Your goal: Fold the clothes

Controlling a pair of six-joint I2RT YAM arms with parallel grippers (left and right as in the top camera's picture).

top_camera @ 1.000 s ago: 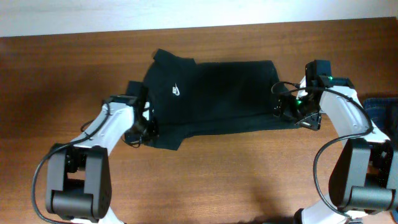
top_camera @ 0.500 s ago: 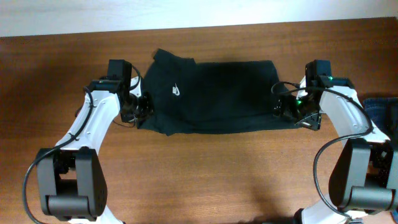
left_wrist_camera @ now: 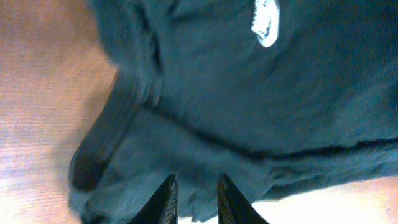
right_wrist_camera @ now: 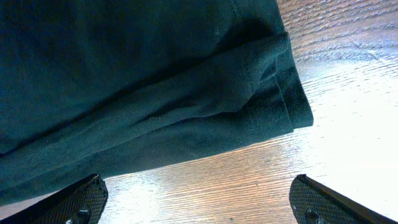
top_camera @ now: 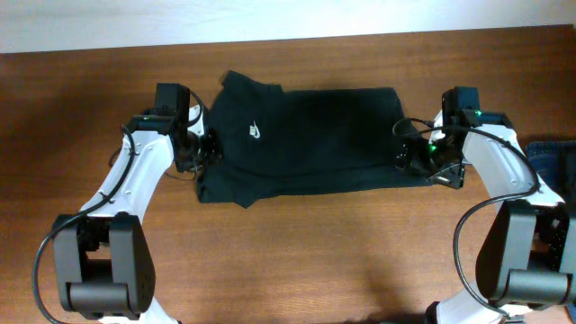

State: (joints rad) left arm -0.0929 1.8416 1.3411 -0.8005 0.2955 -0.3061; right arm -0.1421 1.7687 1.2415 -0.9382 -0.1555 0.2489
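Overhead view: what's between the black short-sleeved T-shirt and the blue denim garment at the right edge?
The right gripper, open at the black T-shirt's edge, and its white arm; otherwise only brown wooden table up to the blue denim garment. Shown overhead.

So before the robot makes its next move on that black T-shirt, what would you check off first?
1. Is the left claw clear of the black T-shirt: cannot tell. Its fingers stand slightly apart right over the cloth.
2. Is the right claw ready: ok. It is wide open and holds nothing, at the shirt's other end.
3. Is the shirt lying flat: not ok. The lower corner near the left claw is bunched.
4. Is the shirt fully on the table: ok.
5. Is the blue denim garment out of the way: ok. It lies apart, beyond the right arm.
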